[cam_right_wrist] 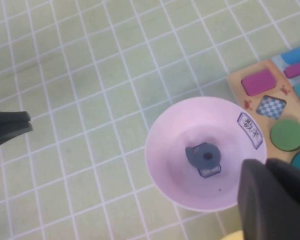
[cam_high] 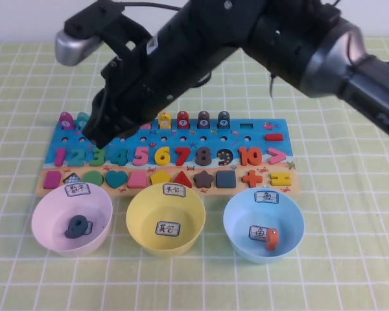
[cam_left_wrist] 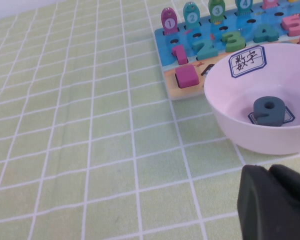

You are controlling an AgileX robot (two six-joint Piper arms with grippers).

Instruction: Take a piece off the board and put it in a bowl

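Observation:
The puzzle board lies across the middle of the table, with fish pegs, coloured numbers and shapes on it. One shape slot near its left end shows a bare checkered bottom. A dark blue-grey number piece lies in the pink bowl; it also shows in the left wrist view and the right wrist view. My right gripper hangs over the board's left end, above and behind the pink bowl, shut and empty. My left gripper sits low beside the pink bowl, shut and empty.
A yellow bowl stands in front of the board's middle. A blue bowl at the right holds an orange piece. The right arm spans the back of the table. A green checked cloth covers the table.

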